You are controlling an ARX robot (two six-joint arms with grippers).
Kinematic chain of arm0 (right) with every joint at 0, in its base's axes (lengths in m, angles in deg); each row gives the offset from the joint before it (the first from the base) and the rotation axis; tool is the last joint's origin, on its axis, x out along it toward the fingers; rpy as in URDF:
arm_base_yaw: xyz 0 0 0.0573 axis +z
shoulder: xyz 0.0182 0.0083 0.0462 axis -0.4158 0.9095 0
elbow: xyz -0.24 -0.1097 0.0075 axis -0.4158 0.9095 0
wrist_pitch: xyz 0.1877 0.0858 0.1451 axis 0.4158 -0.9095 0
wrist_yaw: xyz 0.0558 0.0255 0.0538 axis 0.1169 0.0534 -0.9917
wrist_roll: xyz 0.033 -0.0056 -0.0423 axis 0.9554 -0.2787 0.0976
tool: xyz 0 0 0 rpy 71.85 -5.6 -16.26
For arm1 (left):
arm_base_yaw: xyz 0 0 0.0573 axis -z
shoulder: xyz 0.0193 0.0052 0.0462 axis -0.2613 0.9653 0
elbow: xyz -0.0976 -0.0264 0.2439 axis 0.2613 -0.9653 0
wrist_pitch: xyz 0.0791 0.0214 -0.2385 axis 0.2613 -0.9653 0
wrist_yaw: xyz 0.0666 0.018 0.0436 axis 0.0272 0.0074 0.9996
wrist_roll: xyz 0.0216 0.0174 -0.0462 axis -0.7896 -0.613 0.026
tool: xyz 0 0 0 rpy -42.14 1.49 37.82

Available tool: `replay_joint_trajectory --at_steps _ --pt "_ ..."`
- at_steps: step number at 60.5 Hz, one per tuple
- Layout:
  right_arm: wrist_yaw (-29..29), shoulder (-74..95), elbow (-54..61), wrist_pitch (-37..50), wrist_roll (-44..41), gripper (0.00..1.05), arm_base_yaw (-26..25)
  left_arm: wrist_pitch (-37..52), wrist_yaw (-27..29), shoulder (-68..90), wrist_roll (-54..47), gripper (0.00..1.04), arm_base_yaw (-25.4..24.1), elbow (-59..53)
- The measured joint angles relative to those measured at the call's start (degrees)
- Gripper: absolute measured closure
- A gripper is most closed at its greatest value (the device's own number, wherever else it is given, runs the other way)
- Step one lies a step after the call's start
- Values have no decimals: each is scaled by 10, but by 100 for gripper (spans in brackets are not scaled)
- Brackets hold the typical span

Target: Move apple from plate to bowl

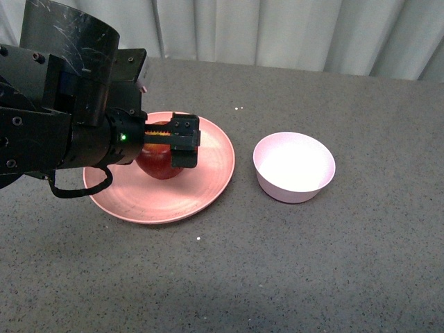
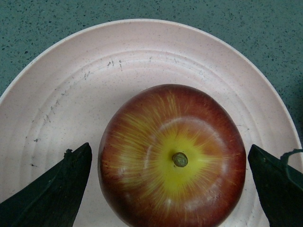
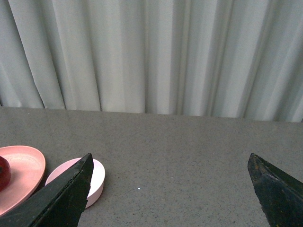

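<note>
The dark red apple (image 1: 159,165) sits upright on the salmon-pink plate (image 1: 208,182) at the left of the table. My left gripper (image 1: 182,142) hangs just over it, open. In the left wrist view the apple (image 2: 173,158), stem up, lies between the two spread fingers (image 2: 52,189) with a gap on each side. The pale pink bowl (image 1: 294,166) stands empty to the right of the plate. My right gripper (image 3: 170,189) is open above bare table; its view shows the bowl (image 3: 97,177), the plate (image 3: 23,170) and a sliver of apple (image 3: 4,172).
The grey speckled table (image 1: 312,263) stretches around plate and bowl. A pale curtain (image 1: 277,31) hangs behind the table's far edge. The left arm's black body (image 1: 62,104) covers the left part of the plate.
</note>
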Motion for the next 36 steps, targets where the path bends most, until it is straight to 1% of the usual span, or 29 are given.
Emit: replay_joint_trajectory --at_steps 6,10,12,16,26,31,36 --pt "0 0 0 0 0 9 0 0 1 4 -4 8 0 1" --pt "0 0 0 0 0 9 0 2 0 4 -6 19 0 1" --pt "0 0 0 0 0 9 0 2 1 4 -7 22 0 1" --pt "0 0 0 0 0 9 0 2 0 4 -8 26 0 1" --pt "0 0 0 0 0 9 0 1 -7 -25 -2 28 14 -5" --pt "0 0 0 0 0 9 0 1 -15 -56 9 28 40 -5" --pt "0 0 0 0 0 9 0 1 -17 -73 20 28 78 10"
